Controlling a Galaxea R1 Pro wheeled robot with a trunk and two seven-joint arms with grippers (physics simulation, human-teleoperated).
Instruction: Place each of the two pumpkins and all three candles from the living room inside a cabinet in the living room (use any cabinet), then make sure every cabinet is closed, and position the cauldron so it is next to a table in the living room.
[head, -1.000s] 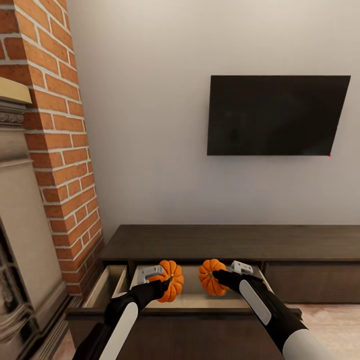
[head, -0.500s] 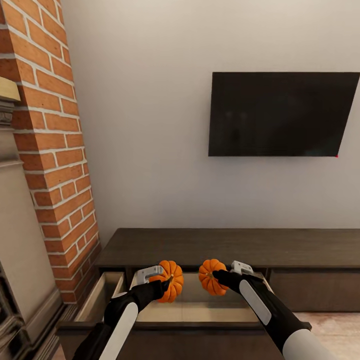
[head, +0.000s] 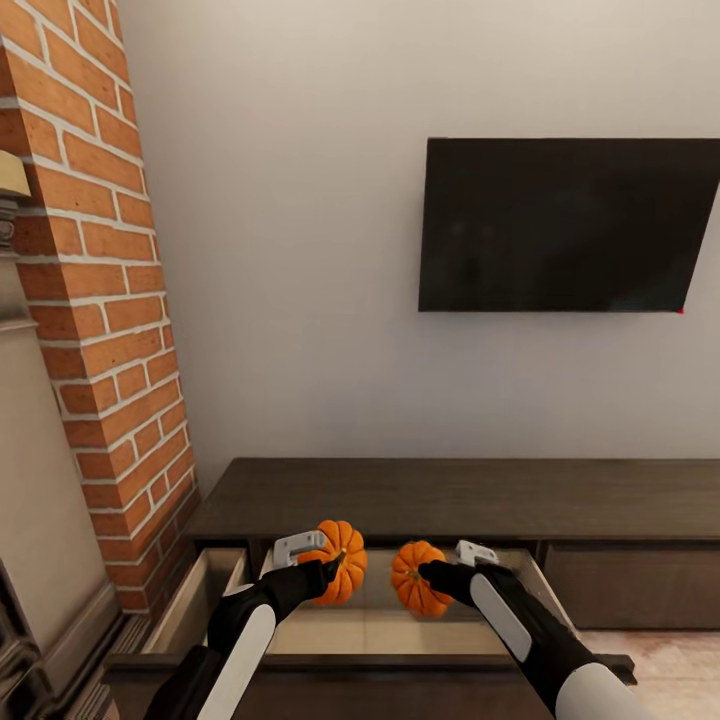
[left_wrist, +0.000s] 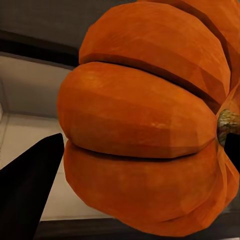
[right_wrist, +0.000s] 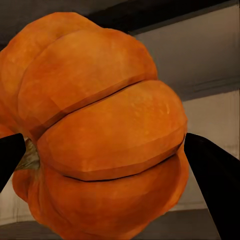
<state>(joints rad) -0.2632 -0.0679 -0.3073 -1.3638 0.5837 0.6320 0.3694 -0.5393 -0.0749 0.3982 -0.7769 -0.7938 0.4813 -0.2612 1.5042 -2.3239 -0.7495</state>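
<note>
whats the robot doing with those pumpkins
It holds one pumpkin in each gripper: the left gripper is shut on the left pumpkin, the right gripper on the right pumpkin. Both hang over the open drawer of the dark wood cabinet beneath the wall TV. Neither pumpkin has been released yet.

Both arms are clad in glossy black shells with long white panels along the forearms. A grey metal bracket is mounted near each wrist. The left tool (head: 330, 570) and right tool (head: 428, 573) end in tapered black fingers (left_wrist: 30, 185).
</note>
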